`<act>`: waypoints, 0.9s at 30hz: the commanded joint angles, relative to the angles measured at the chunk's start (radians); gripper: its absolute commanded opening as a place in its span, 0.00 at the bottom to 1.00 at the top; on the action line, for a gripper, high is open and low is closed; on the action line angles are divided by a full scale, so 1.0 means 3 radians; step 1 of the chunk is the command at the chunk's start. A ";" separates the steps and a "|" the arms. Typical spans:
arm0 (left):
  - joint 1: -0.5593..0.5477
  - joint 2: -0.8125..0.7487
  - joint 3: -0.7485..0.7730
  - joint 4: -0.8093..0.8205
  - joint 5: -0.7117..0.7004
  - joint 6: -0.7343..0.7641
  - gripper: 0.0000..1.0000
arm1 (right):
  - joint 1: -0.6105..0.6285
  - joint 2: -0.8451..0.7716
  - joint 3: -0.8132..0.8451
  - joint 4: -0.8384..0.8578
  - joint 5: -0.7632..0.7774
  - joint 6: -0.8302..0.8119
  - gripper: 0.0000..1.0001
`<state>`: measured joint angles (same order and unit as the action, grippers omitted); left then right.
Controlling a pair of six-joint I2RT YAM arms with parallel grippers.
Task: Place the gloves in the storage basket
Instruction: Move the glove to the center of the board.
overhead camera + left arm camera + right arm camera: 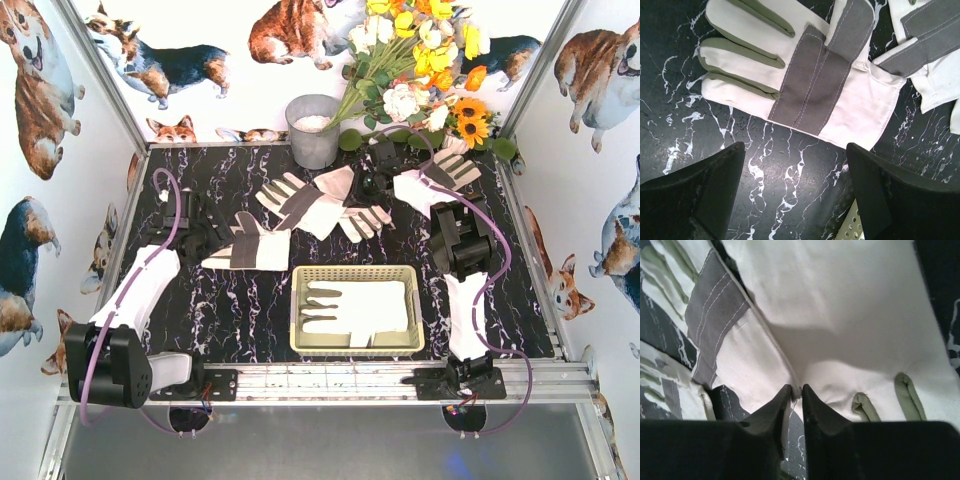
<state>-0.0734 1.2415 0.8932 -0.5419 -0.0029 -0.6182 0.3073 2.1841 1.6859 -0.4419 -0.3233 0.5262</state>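
The pale yellow basket stands at the near middle with one white glove lying flat in it. My left gripper is open and empty, just left of a glove lying flat on the black marbled table; in the left wrist view my gripper hovers over bare table below that glove. My right gripper is shut, pinching the fabric edge of a white glove at the back; the pinch and the glove show in the right wrist view. More gloves lie overlapped at the centre.
A grey metal bucket and a bunch of artificial flowers stand at the back edge. A basket corner shows by my left gripper's right finger. Corgi-print walls close in the sides; an aluminium rail runs along the front.
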 commanded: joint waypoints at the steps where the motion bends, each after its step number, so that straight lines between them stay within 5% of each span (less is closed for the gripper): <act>1: 0.0040 -0.0030 -0.0106 0.0145 0.0108 -0.0085 0.77 | 0.0017 -0.0101 0.0129 0.0219 -0.0355 0.0030 0.12; 11: 0.0040 0.0126 -0.0232 0.0359 0.0114 -0.0129 0.77 | 0.0291 -0.0228 -0.0105 0.0166 -0.0564 0.0041 0.05; 27: 0.0117 -0.0021 -0.0256 0.0271 -0.0110 -0.0174 0.77 | 0.0792 -0.0620 -0.0640 0.0047 0.0268 0.0350 0.08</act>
<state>-0.0700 1.2461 0.7963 -0.4561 -0.0082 -0.6666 0.5438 2.0750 1.4921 -0.4290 -0.3069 0.6338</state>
